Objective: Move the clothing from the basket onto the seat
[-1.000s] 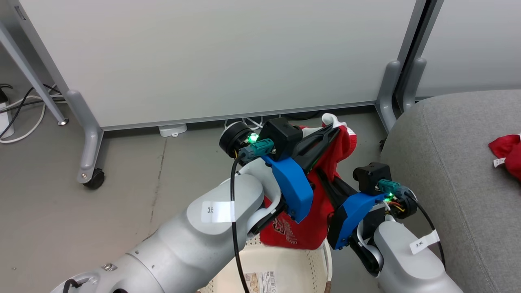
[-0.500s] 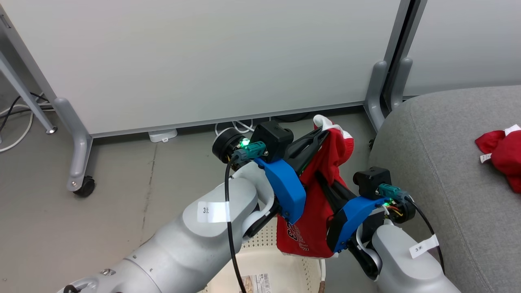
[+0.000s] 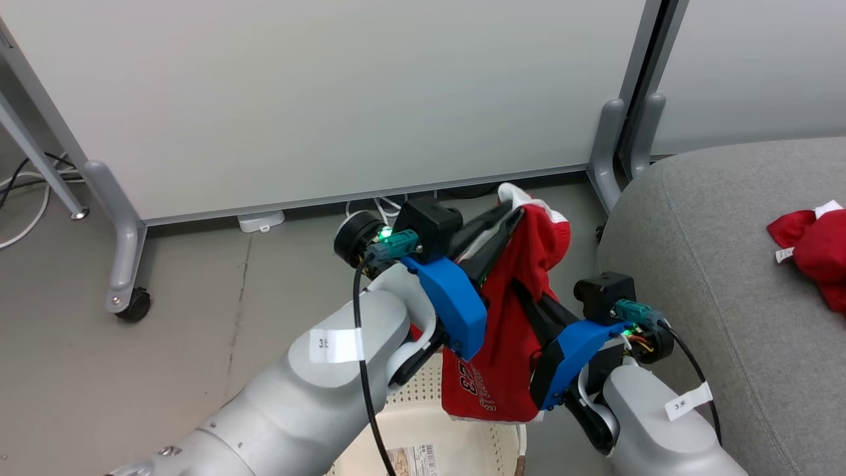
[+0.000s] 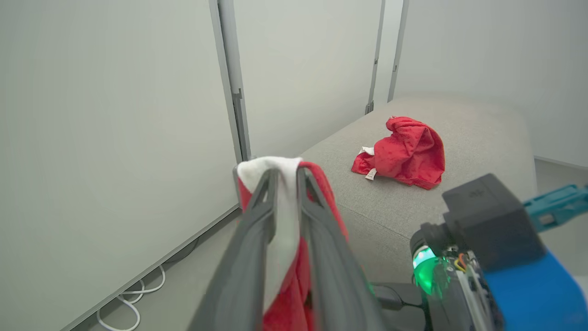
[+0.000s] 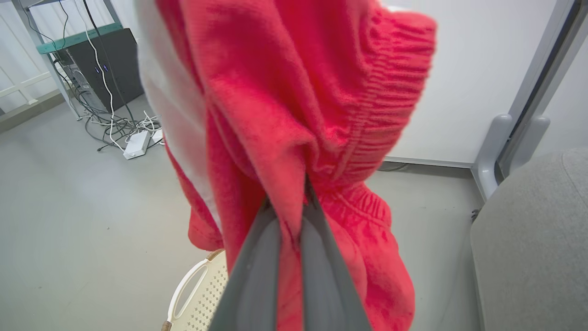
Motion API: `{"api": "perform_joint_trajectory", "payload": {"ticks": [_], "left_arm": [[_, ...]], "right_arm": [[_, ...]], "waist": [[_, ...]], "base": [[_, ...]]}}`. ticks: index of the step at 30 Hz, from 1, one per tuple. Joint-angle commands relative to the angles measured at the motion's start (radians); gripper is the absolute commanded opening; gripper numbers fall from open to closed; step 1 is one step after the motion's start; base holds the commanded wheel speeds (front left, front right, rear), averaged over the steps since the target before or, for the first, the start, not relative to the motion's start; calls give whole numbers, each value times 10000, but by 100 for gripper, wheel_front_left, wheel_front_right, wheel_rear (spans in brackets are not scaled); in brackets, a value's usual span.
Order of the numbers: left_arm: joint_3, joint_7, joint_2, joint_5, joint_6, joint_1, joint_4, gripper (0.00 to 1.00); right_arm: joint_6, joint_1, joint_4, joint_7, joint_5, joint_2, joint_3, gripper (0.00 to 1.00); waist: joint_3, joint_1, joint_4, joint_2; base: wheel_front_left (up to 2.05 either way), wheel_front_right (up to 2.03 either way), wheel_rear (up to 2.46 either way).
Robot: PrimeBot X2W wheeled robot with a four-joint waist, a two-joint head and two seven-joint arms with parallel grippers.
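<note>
One red garment point(image 3: 522, 317) with white trim hangs in the air above the cream basket point(image 3: 423, 396), held between both arms. My left gripper point(image 3: 512, 208) pinches its white upper edge, and the trim shows between the fingers point(image 4: 285, 172) with the jaws only slightly parted. Lower down, my right gripper point(image 3: 519, 287) is shut on a fold of the red fabric point(image 5: 294, 92), with its fingertips point(image 5: 294, 193) buried in it. A second red garment point(image 3: 813, 248) lies crumpled on the grey seat point(image 3: 714, 264) to the right, also in the left wrist view point(image 4: 406, 154).
White partition panels point(image 3: 330, 99) on grey wheeled feet point(image 3: 129, 301) stand close behind. Cables point(image 3: 26, 198) and a power strip lie on the floor at the left. The seat's rounded edge point(image 5: 528, 230) is just right of the basket point(image 5: 197, 294).
The head view has shifted a little. The garment now hangs longer and clear of the basket's rim. My left fingers look slightly more parted; the right arm has hardly moved.
</note>
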State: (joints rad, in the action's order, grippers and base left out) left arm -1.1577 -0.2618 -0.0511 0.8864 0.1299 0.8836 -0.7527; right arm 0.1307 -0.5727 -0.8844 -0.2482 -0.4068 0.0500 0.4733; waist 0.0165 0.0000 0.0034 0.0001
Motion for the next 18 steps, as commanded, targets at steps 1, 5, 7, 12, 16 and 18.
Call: {"api": "perform_joint_trajectory", "payload": {"ticks": [1, 5, 7, 12, 16, 18], "left_arm": [[117, -45, -15, -78, 12, -208, -4, 100], [841, -39, -352, -892, -117, -708, 444, 100], [1345, -38, -573, -1396, -215, -1258, 880, 100], [2725, -39, -1107, -2558, -291, -2735, 2019, 100], [3841, -38, -1389, -3398, -277, -3929, 2798, 100], [4409, -39, -1452, -3739, -260, -4469, 3121, 100]], "right_arm": [[1, -233, 17, -60, -36, 8, 10, 0], [1, -250, 140, -114, -29, 8, -28, 0], [1, -246, 208, -122, 16, 8, -110, 0], [1, -155, 354, -154, 223, 8, -500, 0], [1, -24, 518, -174, 393, 8, -833, 0], [1, 38, 605, -173, 480, 8, -995, 0]], "waist": [[17, 0, -16, -1], [84, 0, -61, -1], [110, 0, -70, -1], [189, 0, -28, -1], [239, 0, 19, -1], [273, 0, 54, -1]], "base": [[0, 0, 0], [0, 0, 0], [0, 0, 0], [0, 0, 0], [0, 0, 0], [0, 0, 0]]}}
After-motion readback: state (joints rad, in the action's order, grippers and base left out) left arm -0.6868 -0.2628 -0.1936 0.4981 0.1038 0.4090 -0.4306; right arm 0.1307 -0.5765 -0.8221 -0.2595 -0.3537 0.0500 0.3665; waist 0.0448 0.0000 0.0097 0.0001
